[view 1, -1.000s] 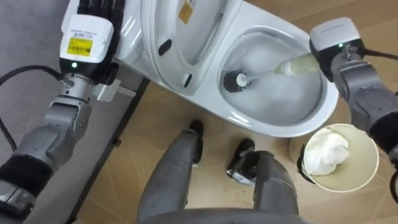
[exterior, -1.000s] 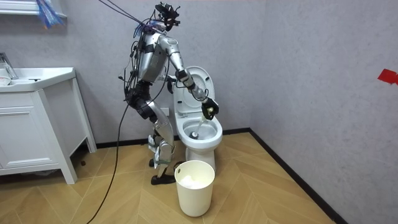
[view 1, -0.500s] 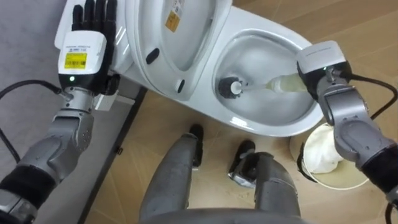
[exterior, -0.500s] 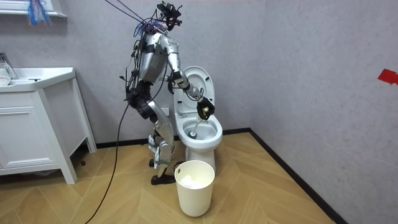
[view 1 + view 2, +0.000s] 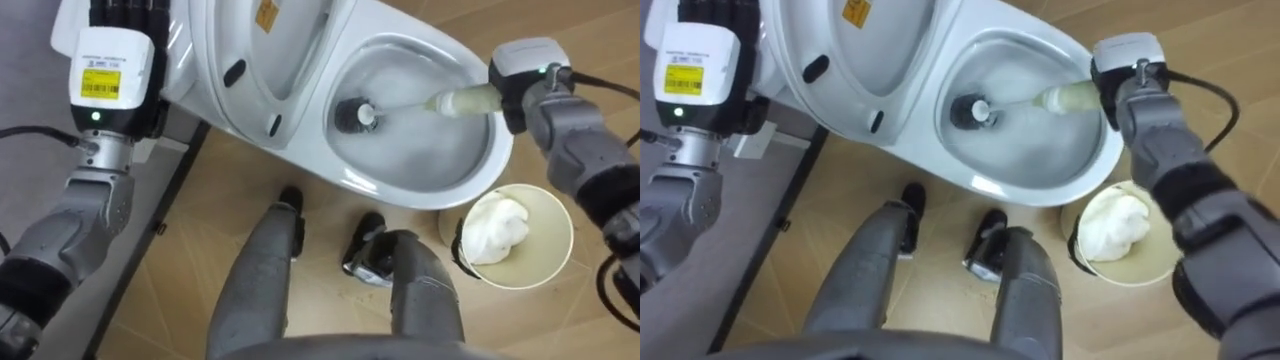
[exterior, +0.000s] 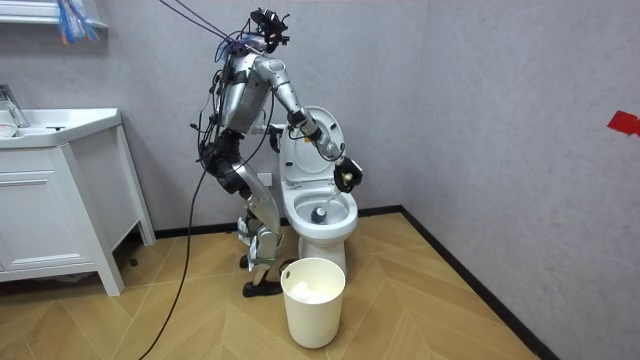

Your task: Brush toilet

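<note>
My left robot hand is raised, back toward me, fingers straight. My right arm reaches forward, and my right robot hand is clasped round the brush handle, back facing up.

One toilet, one brush, one white bin, one sink cabinet.

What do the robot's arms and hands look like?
Both arms are grey metal with dark sleeves lower down. The left hand has black fingers and a white back with a yellow label and a green light. The right hand is white-backed too. Black cables run from both wrists.
</note>
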`<state>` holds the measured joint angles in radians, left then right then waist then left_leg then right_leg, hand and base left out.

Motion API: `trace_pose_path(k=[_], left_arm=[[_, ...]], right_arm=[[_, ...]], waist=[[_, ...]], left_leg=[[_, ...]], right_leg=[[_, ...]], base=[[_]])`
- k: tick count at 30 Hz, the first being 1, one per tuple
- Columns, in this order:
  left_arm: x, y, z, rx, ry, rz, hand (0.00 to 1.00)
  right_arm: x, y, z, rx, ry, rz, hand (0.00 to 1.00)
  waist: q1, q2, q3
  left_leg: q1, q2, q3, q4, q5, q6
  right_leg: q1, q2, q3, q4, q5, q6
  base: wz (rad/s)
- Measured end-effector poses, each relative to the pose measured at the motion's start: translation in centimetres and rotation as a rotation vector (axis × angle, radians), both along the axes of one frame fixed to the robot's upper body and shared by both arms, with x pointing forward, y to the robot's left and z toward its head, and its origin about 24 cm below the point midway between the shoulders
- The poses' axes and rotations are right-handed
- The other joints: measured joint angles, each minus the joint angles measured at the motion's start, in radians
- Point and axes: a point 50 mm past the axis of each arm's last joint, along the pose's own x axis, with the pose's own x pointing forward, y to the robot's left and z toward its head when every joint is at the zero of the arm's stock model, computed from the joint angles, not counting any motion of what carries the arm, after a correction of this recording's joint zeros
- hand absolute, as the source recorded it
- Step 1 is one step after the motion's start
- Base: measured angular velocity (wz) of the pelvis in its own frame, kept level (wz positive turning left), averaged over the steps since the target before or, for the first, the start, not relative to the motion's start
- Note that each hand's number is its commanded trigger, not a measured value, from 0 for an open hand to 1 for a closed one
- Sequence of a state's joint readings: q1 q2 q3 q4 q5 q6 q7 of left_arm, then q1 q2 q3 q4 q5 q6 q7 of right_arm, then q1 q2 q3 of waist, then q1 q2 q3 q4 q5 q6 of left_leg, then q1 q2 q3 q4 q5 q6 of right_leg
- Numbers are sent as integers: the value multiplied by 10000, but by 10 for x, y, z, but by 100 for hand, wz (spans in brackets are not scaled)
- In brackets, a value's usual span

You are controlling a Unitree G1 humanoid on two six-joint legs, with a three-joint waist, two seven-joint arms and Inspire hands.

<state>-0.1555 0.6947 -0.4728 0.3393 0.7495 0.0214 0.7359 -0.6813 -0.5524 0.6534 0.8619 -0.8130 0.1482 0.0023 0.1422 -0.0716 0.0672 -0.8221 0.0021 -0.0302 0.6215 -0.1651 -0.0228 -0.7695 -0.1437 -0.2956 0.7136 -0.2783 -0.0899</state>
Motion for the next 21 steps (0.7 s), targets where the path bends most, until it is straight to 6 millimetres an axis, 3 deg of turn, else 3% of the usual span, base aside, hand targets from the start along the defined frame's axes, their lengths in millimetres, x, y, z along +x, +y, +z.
trace_pose_path(k=[4, 9, 15, 21], left_arm=[[0, 5, 6, 349, -77, -137, 0], [1, 6, 8, 661, -203, -227, 0], [3, 6, 12, 927, -265, -253, 0], [5, 5, 12, 980, 27, -245, 0]], right_arm=[[6, -11, 9, 394, -612, -274, 100], [10, -23, 23, 307, -1563, -293, 100], [18, -21, 40, 169, -2335, -82, 100], [19, -18, 42, -216, -2333, 157, 100]], waist=[[16, -174, 56], [0, -235, 60], [-141, -349, 55], [-99, -367, 55]], left_leg=[[-9, -2, -7, -6, 24, -5], [-44, -50, -25, 23, 41, 21], [-115, -173, -58, 43, 152, 42], [-52, -171, -11, 32, 162, 64]], right_leg=[[1, -21, -33, 16, 6, -4], [-23, -93, -60, 64, 4, -2], [-160, -227, -58, 192, -12, 14], [-130, -277, -33, 216, 5, 26]], base=[[1], [1], [4], [0]])
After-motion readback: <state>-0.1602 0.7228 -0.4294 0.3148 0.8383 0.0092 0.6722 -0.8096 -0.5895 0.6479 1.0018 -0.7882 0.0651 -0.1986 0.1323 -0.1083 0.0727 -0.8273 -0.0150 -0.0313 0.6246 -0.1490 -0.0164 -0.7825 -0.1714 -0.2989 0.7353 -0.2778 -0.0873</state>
